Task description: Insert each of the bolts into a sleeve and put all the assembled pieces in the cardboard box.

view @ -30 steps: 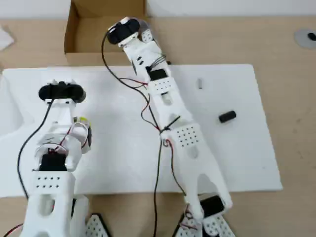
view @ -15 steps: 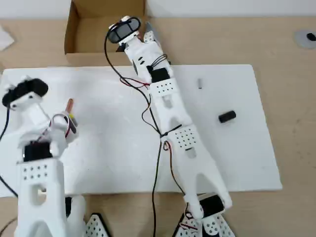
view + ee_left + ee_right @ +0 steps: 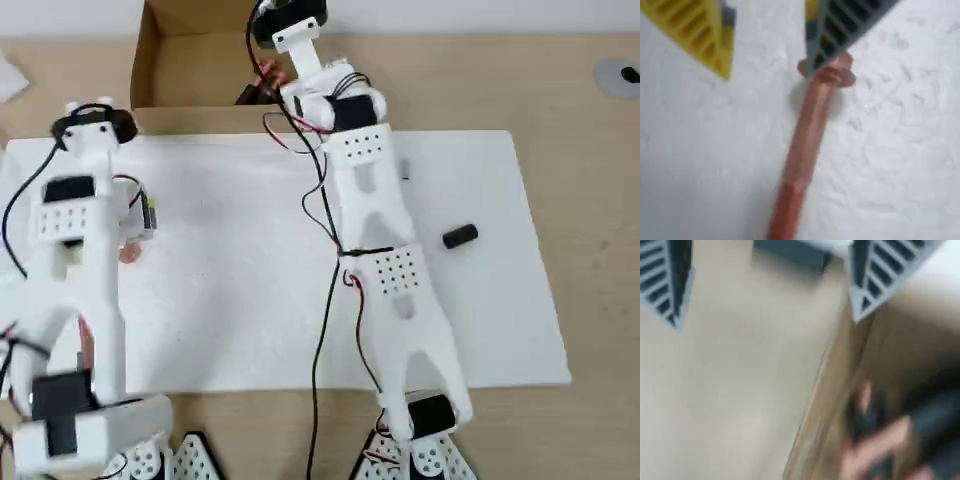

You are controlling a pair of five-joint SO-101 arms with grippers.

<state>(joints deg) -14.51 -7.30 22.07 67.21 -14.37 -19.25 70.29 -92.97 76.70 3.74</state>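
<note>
Left wrist view first: a copper-coloured bolt point(image 3: 807, 145) lies flat on the white foam board point(image 3: 900, 165). The left gripper point(image 3: 769, 72) hangs right over its flanged head, jaws spread wide and nothing between them. The dark finger covers the edge of the head, while the yellow one stands off to the side over bare foam. Whether the dark finger touches the bolt I cannot tell. To my eye this is a line-up for a pick, though the bolt sits under one finger rather than midway, so the aim looks a little off.

Across the table, the right gripper point(image 3: 766, 312) is held over the rim of the cardboard box point(image 3: 150, 60), its jaws also wide and empty. Inside the box, by the wall nearest that arm, lie the assembled pieces point(image 3: 252, 94) — black sleeves with copper bolts in them, too blurred to count. That position suits a drop-off.

A loose black sleeve point(image 3: 460, 237) rests on the foam beyond the right arm, well apart from the bolt; I take it for the bolt's partner. Nearer the box lies a small grey piece point(image 3: 405, 168), too small to name.

No brand, label or writing can be read anywhere.
</note>
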